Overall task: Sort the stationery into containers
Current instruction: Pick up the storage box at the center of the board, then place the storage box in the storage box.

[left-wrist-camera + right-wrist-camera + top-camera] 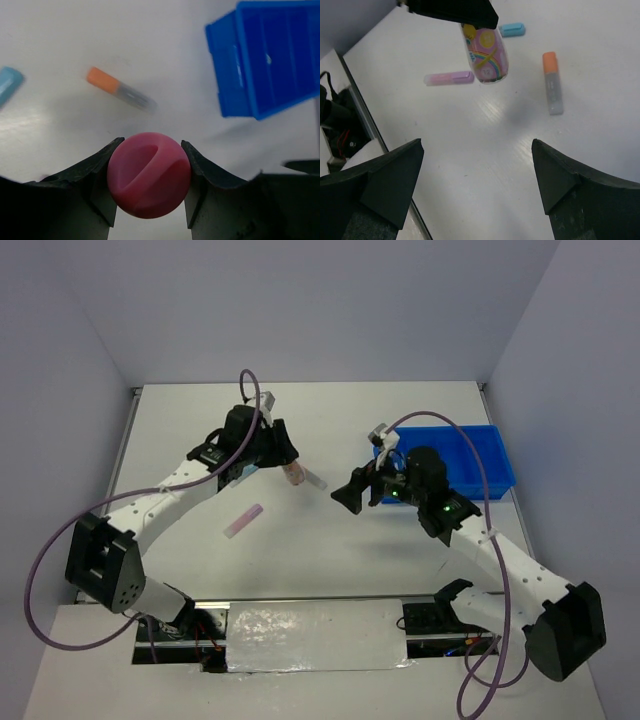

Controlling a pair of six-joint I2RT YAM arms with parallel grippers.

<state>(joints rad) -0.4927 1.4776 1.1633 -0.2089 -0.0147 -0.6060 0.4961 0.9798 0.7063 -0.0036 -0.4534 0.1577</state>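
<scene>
My left gripper (151, 145) is shut on the pink cap (149, 175) of a bottle. From the right wrist view the bottle (487, 55) hangs cap-up below the left fingers (455, 10), showing a pink rainbow label, with its shadow on the table below. An orange-capped grey stick (120, 91) lies beyond it, toward the blue tray (270, 55). A lilac stick (449, 78) and a light blue stick (512, 29) lie on the table nearby. My right gripper (477, 165) stands open over bare table, facing the bottle, with nothing between its fingers. From above, the right gripper (352, 490) sits just left of the tray (495, 455).
White walls close in the table at the back and both sides. The lilac stick (243, 520) lies mid-table between the arms. The right arm's purple cable (440, 420) arcs over the tray. A foil-covered strip (315, 635) runs along the near edge.
</scene>
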